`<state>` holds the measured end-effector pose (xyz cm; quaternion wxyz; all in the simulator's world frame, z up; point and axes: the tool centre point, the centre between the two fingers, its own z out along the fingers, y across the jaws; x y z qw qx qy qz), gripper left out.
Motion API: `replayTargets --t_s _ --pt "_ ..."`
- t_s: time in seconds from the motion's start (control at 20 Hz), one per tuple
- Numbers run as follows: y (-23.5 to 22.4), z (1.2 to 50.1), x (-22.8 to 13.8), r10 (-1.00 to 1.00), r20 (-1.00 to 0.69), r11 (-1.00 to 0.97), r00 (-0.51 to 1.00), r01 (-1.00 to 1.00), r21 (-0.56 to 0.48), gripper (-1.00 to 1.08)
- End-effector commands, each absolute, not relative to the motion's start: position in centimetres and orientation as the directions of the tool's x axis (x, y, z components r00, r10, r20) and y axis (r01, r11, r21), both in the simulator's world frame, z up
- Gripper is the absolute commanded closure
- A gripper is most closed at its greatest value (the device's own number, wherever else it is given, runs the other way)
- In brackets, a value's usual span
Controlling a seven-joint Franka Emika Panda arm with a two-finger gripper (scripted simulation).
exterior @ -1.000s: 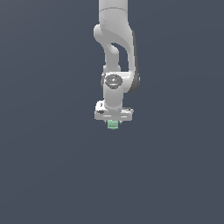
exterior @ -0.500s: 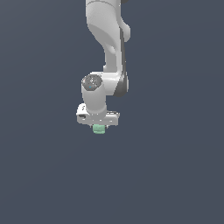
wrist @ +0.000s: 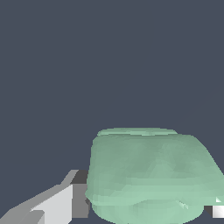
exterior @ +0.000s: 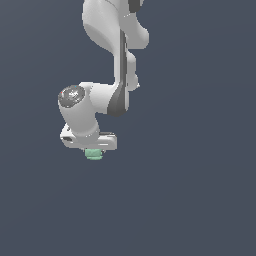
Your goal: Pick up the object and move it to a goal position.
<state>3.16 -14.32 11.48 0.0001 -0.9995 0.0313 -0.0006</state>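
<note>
Exterior view: the white arm (exterior: 107, 60) descends from the upper edge and bends toward the exterior view's left, ending in the gripper (exterior: 93, 150), which points downward. The object (exterior: 93, 154), a small pale mint-green lump, sits directly beneath the gripper body and touches it. Nothing below the lump supports it; only uniform dark background surrounds it. The lump is therefore judged to be carried clear of any surface, which fits the transfer stage of the task. No goal marker is visible, so the remaining travel cannot be judged. The fingers themselves are too small here to resolve.

Wrist view: the object (wrist: 148, 175) fills the lower part of the picture, so it lies very close to the camera and between the fingers. One grey-and-white finger (wrist: 65, 203) presses against one flank of the lump; a small white piece at the opposite flank, near the picture's edge, is probably the other finger. The jaws stand closed onto the lump, with a gap equal to its width, and hold it by friction on two opposite sides. The lump's rounded, faintly ribbed flanks offer limited contact area, so a slip under abrupt motion is a plausible risk. The flat upper face of the lump appears level, suggesting a square grip.
</note>
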Motion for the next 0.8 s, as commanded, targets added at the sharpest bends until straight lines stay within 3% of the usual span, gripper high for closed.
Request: replayTargets --t_s 0.0,0.75 --pt "-15.9 12.1 4.2 -0.061 0.000 -0.998 0.998 -0.061 0.000 1.08" --pt "-22.3 14.7 8.8 -0.062 0.000 -0.998 0.998 -0.062 0.000 1.08"
